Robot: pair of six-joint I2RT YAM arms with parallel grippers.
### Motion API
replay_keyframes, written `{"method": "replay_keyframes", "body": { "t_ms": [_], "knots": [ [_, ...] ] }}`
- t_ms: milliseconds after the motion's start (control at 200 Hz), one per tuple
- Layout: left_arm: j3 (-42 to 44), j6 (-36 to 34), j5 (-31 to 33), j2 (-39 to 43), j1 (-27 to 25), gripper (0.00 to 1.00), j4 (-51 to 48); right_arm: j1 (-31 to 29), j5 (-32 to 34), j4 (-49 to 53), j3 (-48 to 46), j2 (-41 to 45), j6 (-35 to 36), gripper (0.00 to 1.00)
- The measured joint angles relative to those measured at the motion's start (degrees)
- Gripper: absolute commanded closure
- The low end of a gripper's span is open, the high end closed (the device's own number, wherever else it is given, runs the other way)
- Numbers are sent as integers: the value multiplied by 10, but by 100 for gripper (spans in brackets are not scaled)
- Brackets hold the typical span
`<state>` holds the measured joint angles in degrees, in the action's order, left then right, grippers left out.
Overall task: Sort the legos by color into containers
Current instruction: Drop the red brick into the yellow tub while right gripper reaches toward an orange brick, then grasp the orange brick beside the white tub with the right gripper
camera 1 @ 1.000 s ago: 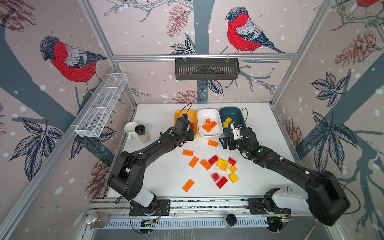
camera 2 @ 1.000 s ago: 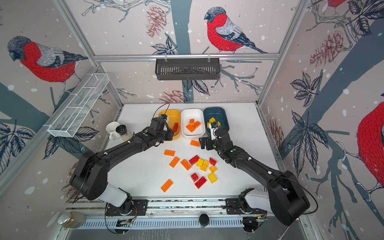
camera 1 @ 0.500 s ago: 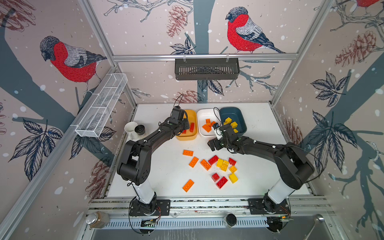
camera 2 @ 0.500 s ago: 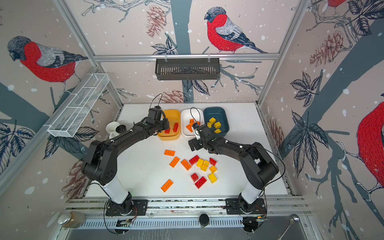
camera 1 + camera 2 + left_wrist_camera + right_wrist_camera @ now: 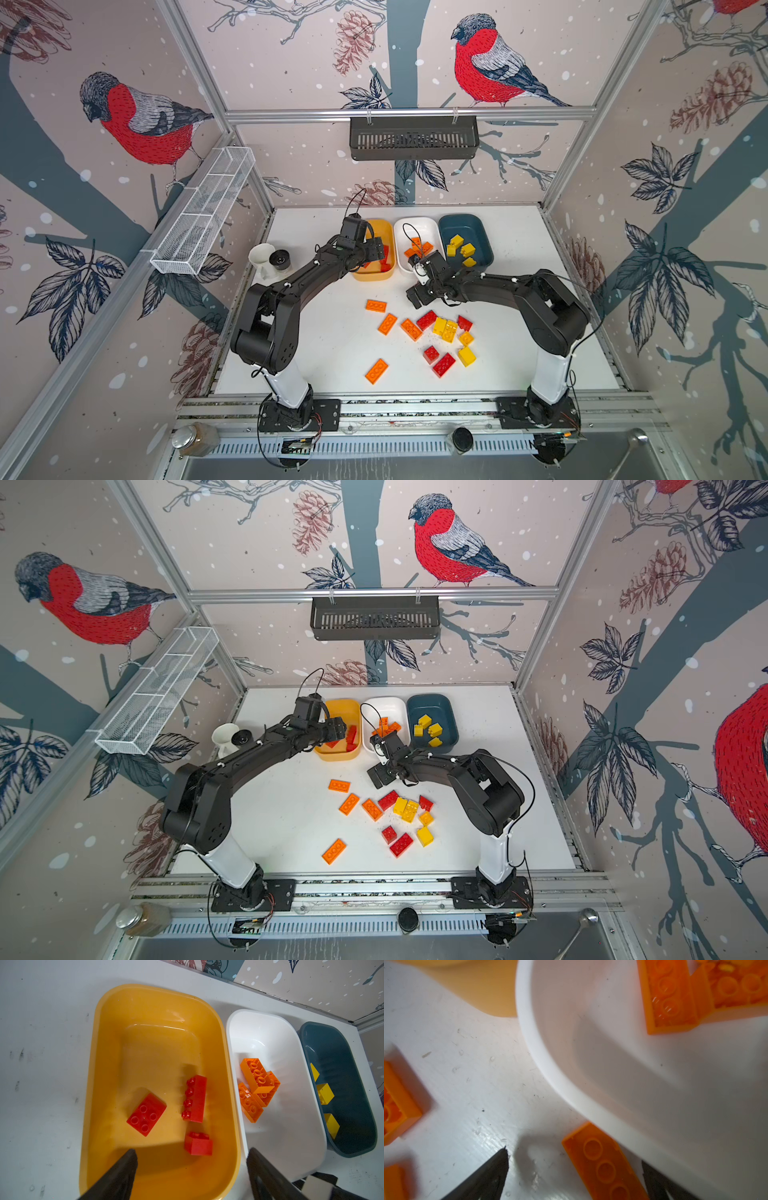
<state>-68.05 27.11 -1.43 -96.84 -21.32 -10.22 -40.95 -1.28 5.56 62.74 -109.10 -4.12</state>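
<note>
- The white table [image 5: 332, 340] carries everything. The three tubs sit in a row near the middle of its back edge, and the loose legos [image 5: 446, 330] lie scattered from its centre toward the front edge.
- From the left edge's side the row runs yellow-orange tub [image 5: 384, 232], white tub [image 5: 419, 226], teal tub [image 5: 469, 226]. They hold red bricks [image 5: 195, 1099], orange bricks [image 5: 257, 1078] and yellow bricks [image 5: 457, 243] in that order.
- My left gripper [image 5: 377, 253] hangs over the yellow-orange tub with its jaws spread and nothing between them. It is well away from any loose brick.
- My right gripper [image 5: 574, 1155] is also spread wide and empty, low over the table just in front of the white tub's near rim.
- The piece that matters is the orange plate [image 5: 602, 1167]. It lies flat on the table, studs down, just beside that rim and between the right jaws. In both top views the gripper hides it.
- Its long axis runs roughly along the fingers, so I judge the jaws would close across its narrow width.
- It sits off-centre: the tub-side finger is just beside it and the other stands well clear. I would shift toward the tub before closing, watching that finger against the rim.
</note>
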Motion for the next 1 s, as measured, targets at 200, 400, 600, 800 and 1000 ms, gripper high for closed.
{"method": "replay_keyframes", "body": {
  "t_ms": [200,400,600,800,1000],
  "knots": [
    [15,0,-1,16,0,7,-3,-7,4,-1,1,-4,-3,26],
    [28,-1,-2,24,0,3,-5,-17,22,-9,-3,-4,-19,40],
    [34,-2,-17,31,0,3,-5,-44,87,3,6,-6,-19,50],
    [35,-6,-29,31,0,3,-5,-43,104,14,17,-13,-19,62],
    [39,-6,-30,32,0,3,-7,-46,127,27,11,-2,-15,71]
  ]
}}
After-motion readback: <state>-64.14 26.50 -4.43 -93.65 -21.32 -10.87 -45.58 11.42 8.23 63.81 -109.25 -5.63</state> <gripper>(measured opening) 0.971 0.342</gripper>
